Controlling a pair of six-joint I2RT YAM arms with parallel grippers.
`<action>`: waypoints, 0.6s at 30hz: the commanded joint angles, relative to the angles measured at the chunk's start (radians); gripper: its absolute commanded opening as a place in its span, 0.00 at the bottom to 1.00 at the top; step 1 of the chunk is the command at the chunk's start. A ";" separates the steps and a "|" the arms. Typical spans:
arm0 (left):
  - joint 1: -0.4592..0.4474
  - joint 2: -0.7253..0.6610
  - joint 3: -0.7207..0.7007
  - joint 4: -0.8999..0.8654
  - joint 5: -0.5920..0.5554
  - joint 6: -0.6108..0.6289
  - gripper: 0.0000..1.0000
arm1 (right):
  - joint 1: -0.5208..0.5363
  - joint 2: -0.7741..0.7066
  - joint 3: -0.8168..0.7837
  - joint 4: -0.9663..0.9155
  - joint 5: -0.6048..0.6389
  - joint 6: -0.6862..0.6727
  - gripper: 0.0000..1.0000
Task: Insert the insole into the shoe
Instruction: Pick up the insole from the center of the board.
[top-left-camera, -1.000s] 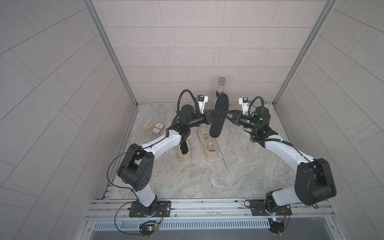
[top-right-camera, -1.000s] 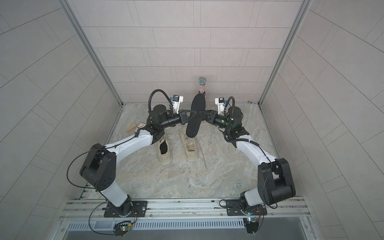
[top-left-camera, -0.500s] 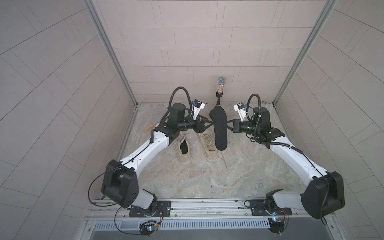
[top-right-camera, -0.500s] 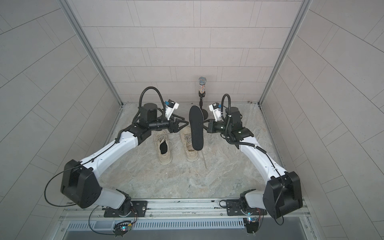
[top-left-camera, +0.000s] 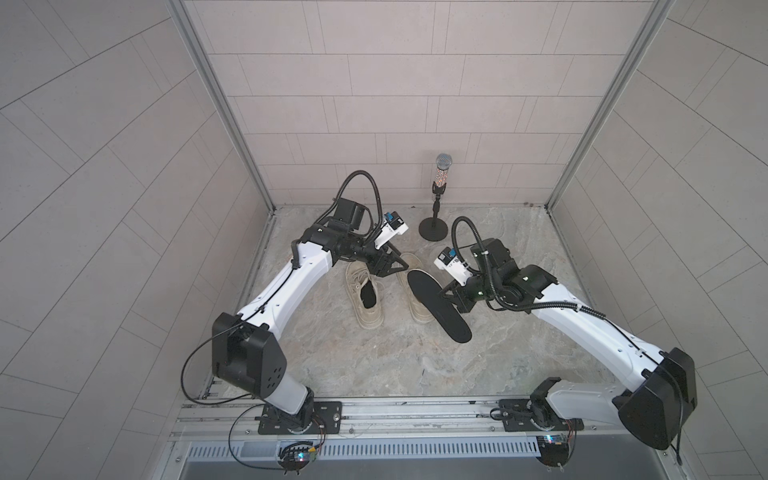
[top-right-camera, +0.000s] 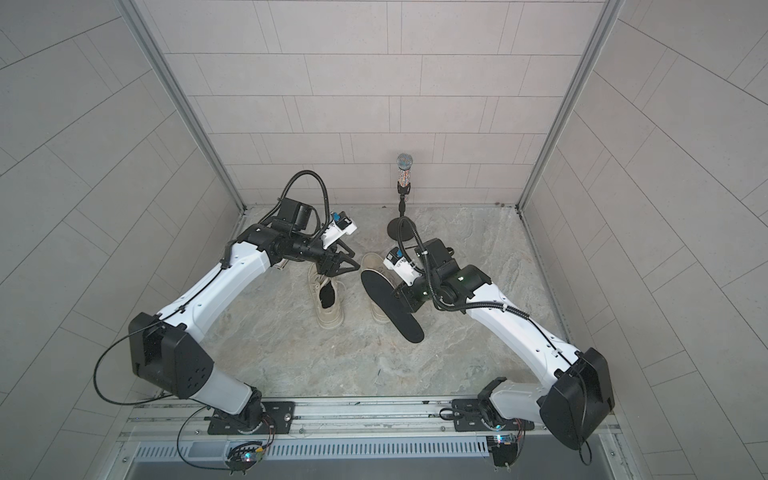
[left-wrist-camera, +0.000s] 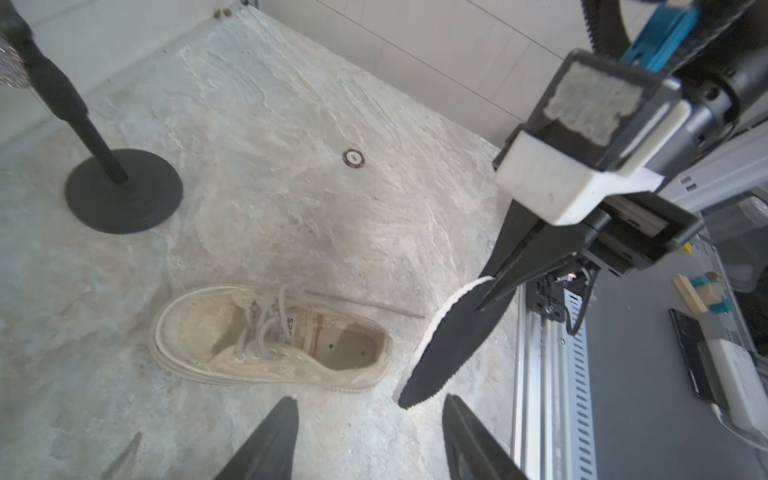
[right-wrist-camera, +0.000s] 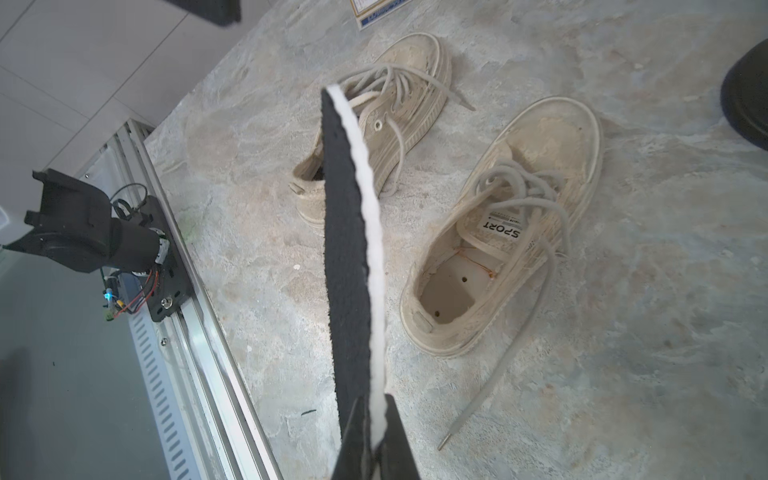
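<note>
Pinching the black insole (right-wrist-camera: 349, 249) by its edge, the right gripper (right-wrist-camera: 374, 419) holds it tilted in the air beside the empty right sneaker (right-wrist-camera: 540, 137), not yet inside. The left gripper (left-wrist-camera: 370, 401) hangs spread and empty, so nothing steadies that shoe. It may slide, or the loose laces (right-wrist-camera: 511, 183) may snag the floppy tip. Its opening shows a bare footbed; the left sneaker (top-left-camera: 370, 318) already holds something dark, likely its insole.

"SPORT" on white tongue label (right-wrist-camera: 501, 227) of beige shoe (right-wrist-camera: 519, 174), blue-edged card (right-wrist-camera: 376, 10) print unreadable
</note>
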 joint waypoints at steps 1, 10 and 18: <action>-0.026 0.026 0.057 -0.146 0.040 0.120 0.60 | 0.020 -0.020 0.019 -0.022 0.060 -0.054 0.00; -0.081 0.072 0.084 -0.206 -0.014 0.160 0.57 | 0.062 -0.007 0.066 -0.005 0.067 -0.051 0.00; -0.101 0.087 0.107 -0.246 -0.013 0.164 0.17 | 0.080 0.008 0.072 0.008 0.086 -0.034 0.05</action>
